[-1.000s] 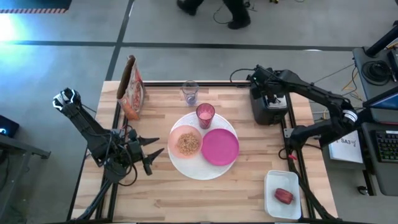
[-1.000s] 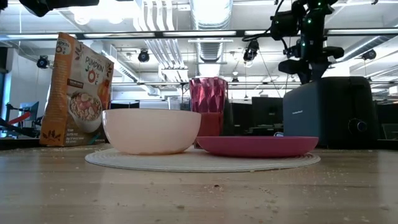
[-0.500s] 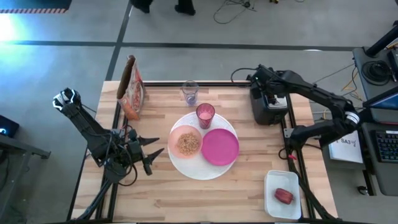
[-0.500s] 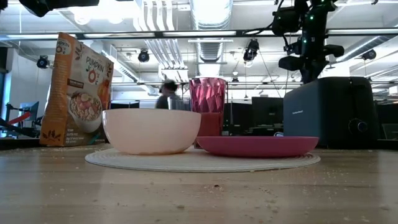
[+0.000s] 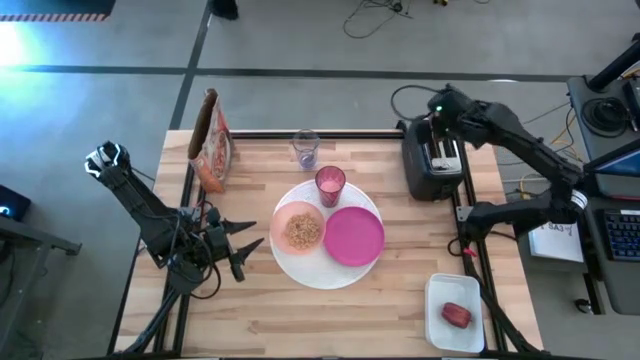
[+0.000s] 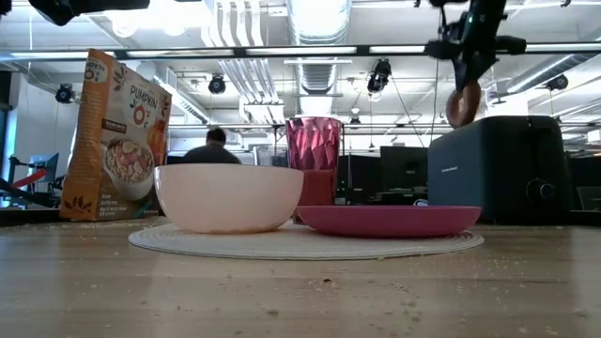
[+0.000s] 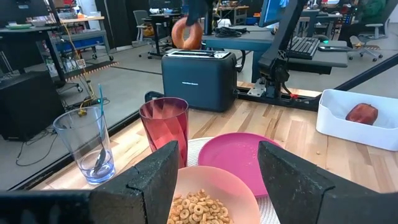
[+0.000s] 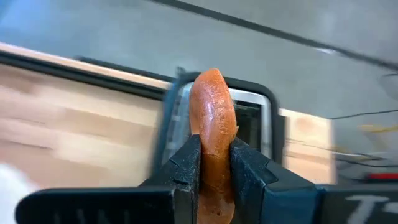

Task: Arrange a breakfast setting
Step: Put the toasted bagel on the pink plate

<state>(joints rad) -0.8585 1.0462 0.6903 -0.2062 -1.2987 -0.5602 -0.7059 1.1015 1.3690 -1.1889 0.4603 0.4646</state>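
Note:
My right gripper [image 5: 440, 103] is shut on the brown bun [image 6: 463, 103] just above the black toaster [image 5: 430, 165] at the table's far right. The large white plate [image 5: 322, 277] lies mid-table. On it sit the magenta plate [image 5: 353, 236], the pale pink bowl [image 5: 300, 229] with cereal in it, and the pink cup [image 5: 330, 184]. The teal-handled spoon [image 7: 99, 99] stands in the clear tumbler [image 5: 305, 149]. The small red food [image 5: 457, 315] lies in a white tray. My left gripper [image 5: 250, 245] is open and empty, left of the white plate. My right gripper pinches the bun's two broad faces [image 8: 213, 134] between its two fingers [image 8: 186, 163]. The fingers come from above and point down. The bun stands on edge and hangs below the fingers [image 6: 467, 83], right above the toaster's top; it also shows in the left wrist view [image 7: 186, 34].
A cereal box [image 5: 212, 140] stands at the far left. The white tray [image 5: 455, 292] sits at the near right corner. Bare wood lies along the near edge and left of the plate. A person shows in the room beyond the table [image 6: 214, 148].
My right gripper has risen from the toaster's top, shut on the bun. The bun has come up out of the toaster and now hangs above it. A person has walked through the room beyond the table.

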